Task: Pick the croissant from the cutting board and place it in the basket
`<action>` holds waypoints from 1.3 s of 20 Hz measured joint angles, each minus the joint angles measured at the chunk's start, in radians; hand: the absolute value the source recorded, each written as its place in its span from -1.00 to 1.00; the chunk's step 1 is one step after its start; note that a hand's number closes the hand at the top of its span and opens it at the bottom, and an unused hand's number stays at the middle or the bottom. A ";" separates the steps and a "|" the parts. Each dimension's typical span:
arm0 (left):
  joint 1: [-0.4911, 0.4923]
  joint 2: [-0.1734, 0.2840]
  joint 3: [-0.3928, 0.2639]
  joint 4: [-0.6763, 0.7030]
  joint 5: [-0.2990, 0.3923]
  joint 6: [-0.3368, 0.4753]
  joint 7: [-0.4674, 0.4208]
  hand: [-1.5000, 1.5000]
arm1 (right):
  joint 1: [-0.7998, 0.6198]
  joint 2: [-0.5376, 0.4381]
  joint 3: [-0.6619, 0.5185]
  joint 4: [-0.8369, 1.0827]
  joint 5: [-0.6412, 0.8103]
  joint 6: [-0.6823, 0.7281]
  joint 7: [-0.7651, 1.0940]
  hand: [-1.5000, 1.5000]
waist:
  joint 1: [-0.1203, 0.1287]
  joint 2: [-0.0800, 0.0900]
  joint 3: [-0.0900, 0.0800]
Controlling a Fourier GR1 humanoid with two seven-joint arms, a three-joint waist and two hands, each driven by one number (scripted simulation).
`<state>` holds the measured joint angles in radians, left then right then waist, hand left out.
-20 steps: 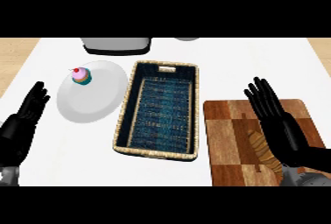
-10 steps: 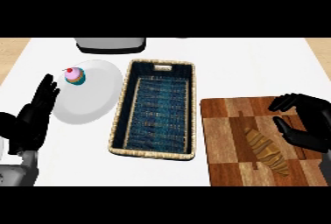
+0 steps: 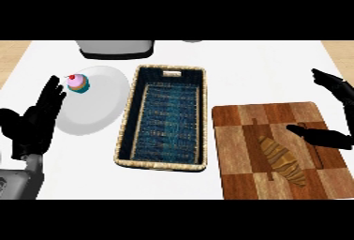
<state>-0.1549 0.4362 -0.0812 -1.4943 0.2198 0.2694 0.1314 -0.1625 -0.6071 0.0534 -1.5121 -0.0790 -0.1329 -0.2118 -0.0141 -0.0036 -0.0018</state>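
**Golden croissant waited on the board, right hand spread above it**

Brown and striped, the croissant [image 3: 282,161] lay slantwise on the wooden cutting board [image 3: 239,140] at the lower right of the frame, untouched. Above it the right hand [image 3: 325,137] stood wide open, thumb low over the board and fingers reaching up toward the right edge, with nothing in it. The pastry looked light, soft and flaky, likely to crush or shed crumbs if squeezed hard. Its thick middle seemed the best place to take hold, thumb on one flank and fingers on the other, since the thin tips would probably bend or break.

The wicker basket [image 3: 126,140], lined dark blue, sat just left of the board in the centre. Further left, a white plate [image 3: 97,112] carried a small cupcake [image 3: 77,83]. The left hand [image 3: 36,123] rested open at the left edge, fingers up, holding nothing. All of it stood on a white counter [image 3: 262,70], with a grey appliance [image 3: 116,48] at the top.
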 measured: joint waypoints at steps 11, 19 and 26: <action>-0.015 -0.028 -0.006 0.025 -0.022 0.008 -0.012 0.00 | 0.020 -0.453 0.039 -0.103 0.002 0.451 0.321 -1.00 | -0.003 0.000 -0.002; -0.013 -0.049 0.019 0.019 -0.043 -0.016 -0.003 0.00 | 0.085 -0.484 -0.056 -0.172 -0.071 0.644 0.398 -1.00 | 0.005 0.001 0.001; -0.018 -0.077 0.035 0.031 -0.073 -0.036 -0.012 0.00 | 0.124 -0.334 -0.091 -0.174 0.001 0.622 0.368 -1.00 | 0.011 0.003 0.002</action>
<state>-0.1728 0.3588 -0.0463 -1.4634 0.1469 0.2337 0.1196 -0.0388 -0.9415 -0.0377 -1.6858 -0.0775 0.4893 0.1563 -0.0035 -0.0009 -0.0002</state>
